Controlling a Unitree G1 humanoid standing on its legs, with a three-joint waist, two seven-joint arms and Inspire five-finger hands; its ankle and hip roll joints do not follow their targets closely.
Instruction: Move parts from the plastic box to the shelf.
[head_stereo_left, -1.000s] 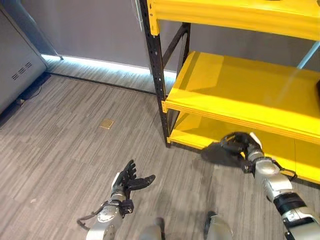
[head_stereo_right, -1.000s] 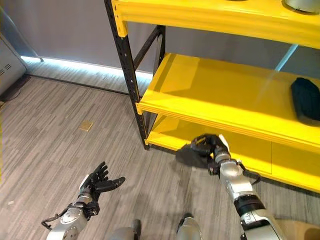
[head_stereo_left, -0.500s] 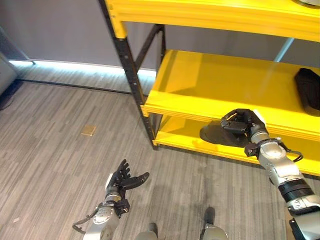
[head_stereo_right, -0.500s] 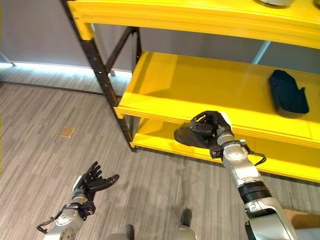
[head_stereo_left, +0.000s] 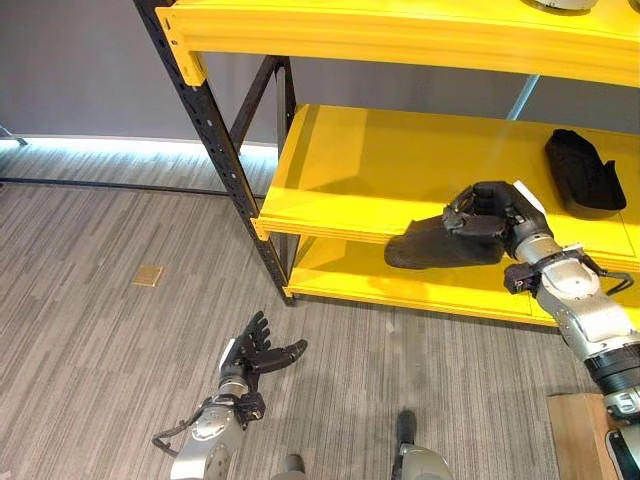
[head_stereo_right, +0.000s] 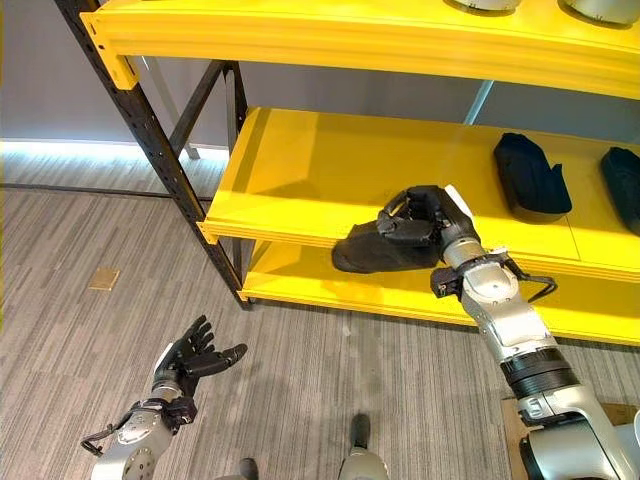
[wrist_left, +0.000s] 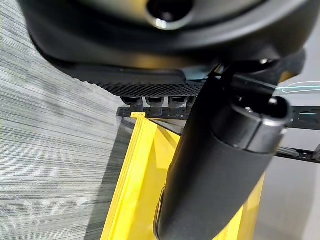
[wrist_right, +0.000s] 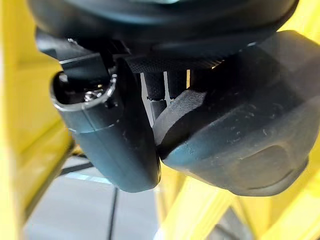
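At middle shelf (head_stereo_left: 400, 170) edge | right hand (head_stereo_left: 497, 212) fingers clamped on raised black part (head_stereo_left: 440, 245)

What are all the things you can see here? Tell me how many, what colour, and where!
Shelf: one, yellow boards on black posts, standing on the floor ahead of the robot.
Held part: one, black, in the right hand, at the front edge of the middle board.
Parts lying on the middle board: two, black, at its right end, one cut off by the picture's edge.
Pale round things: two, whitish, on the top board, mostly cut off.
Floor plate: one, brass-coloured, set in the grey floor left of the shelf.
Wooden surface: one, light brown, at the lower right corner.
Right hand: one, dark, curled round the held part.
Left hand: one, dark, fingers spread, low over the floor, holding nothing.
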